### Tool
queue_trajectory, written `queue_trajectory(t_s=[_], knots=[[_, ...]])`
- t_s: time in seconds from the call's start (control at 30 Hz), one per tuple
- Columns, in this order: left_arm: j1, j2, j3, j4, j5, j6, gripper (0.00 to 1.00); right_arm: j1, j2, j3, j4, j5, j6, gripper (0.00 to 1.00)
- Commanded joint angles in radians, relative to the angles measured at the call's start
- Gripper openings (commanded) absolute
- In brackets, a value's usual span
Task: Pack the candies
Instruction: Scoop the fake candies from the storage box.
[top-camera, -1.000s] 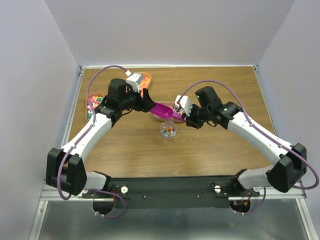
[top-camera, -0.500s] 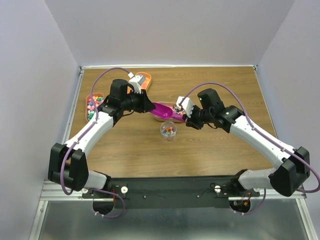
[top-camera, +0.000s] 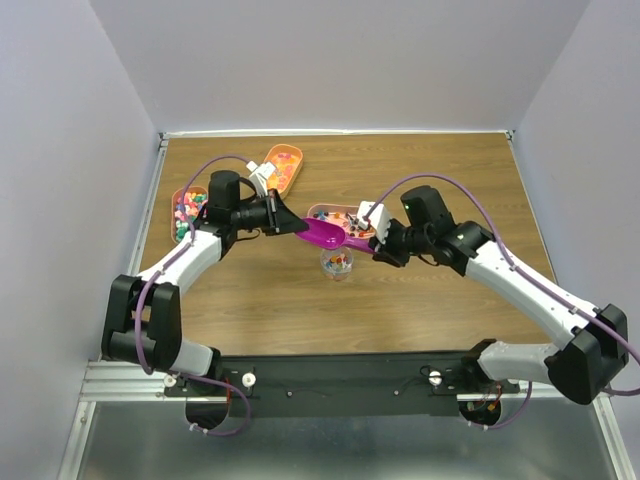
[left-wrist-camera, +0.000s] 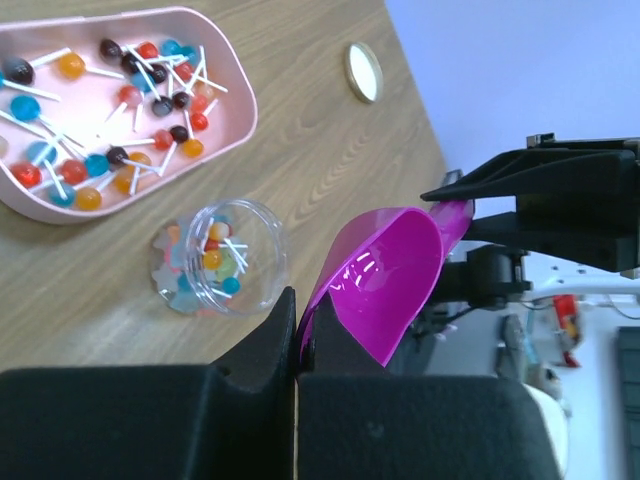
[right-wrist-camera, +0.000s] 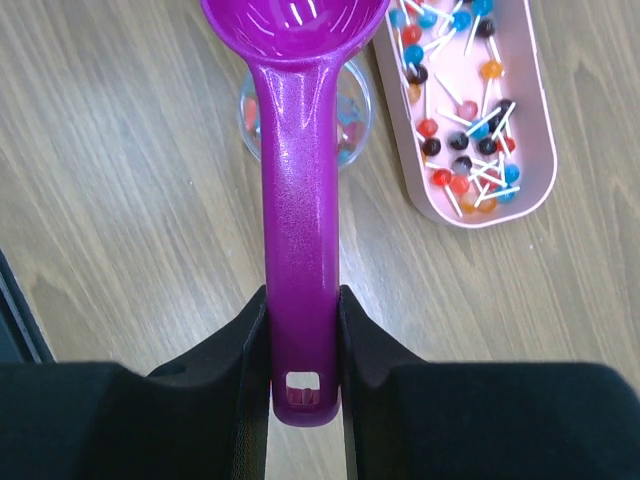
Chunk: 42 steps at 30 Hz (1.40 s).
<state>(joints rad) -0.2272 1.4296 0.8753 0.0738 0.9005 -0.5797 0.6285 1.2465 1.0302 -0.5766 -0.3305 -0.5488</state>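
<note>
Scoop (top-camera: 325, 233), magenta, bowl empty, hanging over clear jar (top-camera: 336, 262) on table (top-camera: 450, 170). Right fingers (right-wrist-camera: 250, 345) clamped on handle; left fingers (left-wrist-camera: 275, 345) pinched shut on bowl rim. Candies (left-wrist-camera: 70, 66): most in pink tray (left-wrist-camera: 232, 110) near jar, some in jar. Step, judged: between loads, possibly passing scoop across. Next, judged: freeing one grip, dipping into tray, tipping squarely over narrow jar mouth.

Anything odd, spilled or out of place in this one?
One oddity: both grippers hold the same scoop. The right gripper clamps its handle, while the left gripper pinches the front rim of its empty bowl, near the jar. I see nothing spilled.
</note>
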Motion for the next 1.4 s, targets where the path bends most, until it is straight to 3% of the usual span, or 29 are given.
queue_trajectory(t_s=[0.0, 0.07, 0.27, 0.53, 0.73, 1.0, 1.37], knots=[[0.041, -0.001, -0.104, 0.194, 0.075, -0.189, 0.00, 0.007, -0.073, 0.001, 0.184, -0.085, 0.041, 0.15], [0.064, -0.012, -0.134, 0.276, 0.100, -0.273, 0.00, 0.007, -0.078, -0.007, 0.211, -0.091, 0.044, 0.21], [0.106, -0.024, -0.156, 0.296, 0.130, -0.319, 0.00, 0.007, -0.073, 0.022, 0.270, -0.160, 0.064, 0.41], [0.126, -0.051, -0.171, 0.334, 0.152, -0.391, 0.00, 0.007, -0.041, 0.047, 0.294, -0.220, 0.044, 0.48], [0.163, -0.060, -0.193, 0.388, 0.173, -0.436, 0.00, 0.004, -0.073, 0.019, 0.296, -0.199, 0.049, 0.61], [0.192, -0.080, -0.245, 0.506, 0.212, -0.541, 0.00, -0.012, -0.105, -0.007, 0.305, -0.219, 0.032, 0.63], [0.218, -0.113, -0.254, 0.520, 0.278, -0.546, 0.00, -0.029, -0.101, -0.016, 0.310, -0.251, 0.007, 0.63]])
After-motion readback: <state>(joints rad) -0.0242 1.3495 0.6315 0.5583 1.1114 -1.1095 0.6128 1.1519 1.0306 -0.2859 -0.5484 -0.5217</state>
